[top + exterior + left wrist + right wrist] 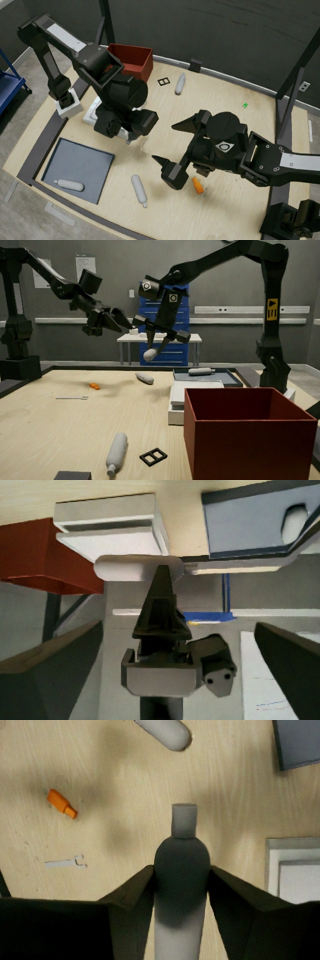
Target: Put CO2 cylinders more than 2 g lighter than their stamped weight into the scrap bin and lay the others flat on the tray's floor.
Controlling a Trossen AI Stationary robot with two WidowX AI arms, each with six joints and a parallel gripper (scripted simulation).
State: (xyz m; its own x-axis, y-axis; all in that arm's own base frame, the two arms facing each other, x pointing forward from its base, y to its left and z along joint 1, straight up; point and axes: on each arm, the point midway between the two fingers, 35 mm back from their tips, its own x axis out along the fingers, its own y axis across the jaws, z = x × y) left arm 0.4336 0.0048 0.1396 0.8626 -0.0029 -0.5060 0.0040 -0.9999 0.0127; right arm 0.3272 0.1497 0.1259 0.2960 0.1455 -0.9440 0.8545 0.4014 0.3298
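Right now the right pincer (131, 132) (154, 349) (163, 564) (180, 872) is clamped on a grey cylinder (132, 136) (150, 354) (137, 569) (181, 920), gripping it just behind the shoulder and holding it above the counter (160, 206) (64, 433) (185, 525) (100, 885). Its narrow neck pokes out past the fingertips. The left pincer (162, 141) (126, 329) (177, 628) hangs in the air, spread wide, with nothing in its grasp.

A second cylinder (69, 185) (200, 371) (294, 524) lies on its side on the floor of the blue-grey tray (77, 165) (232, 381) (240, 525) (305, 740). The third cylinder (139, 189) (144, 378) (167, 732) lies on the counter outside the tray, dark print on its side. The fourth cylinder (180, 83) (117, 451) is also down flat, near a black two-windowed frame (163, 81) (153, 457).

The white scale (89, 119) (176, 418) (107, 510) (272, 865) stands between the tray and the red bin (148, 65) (253, 446) (25, 550). I can't make out its reading. An orange piece (197, 185) (94, 386) (61, 802) and a thin forked tool (72, 398) (62, 863) lie apart from the cylinders, and so does a small green bit (245, 105).
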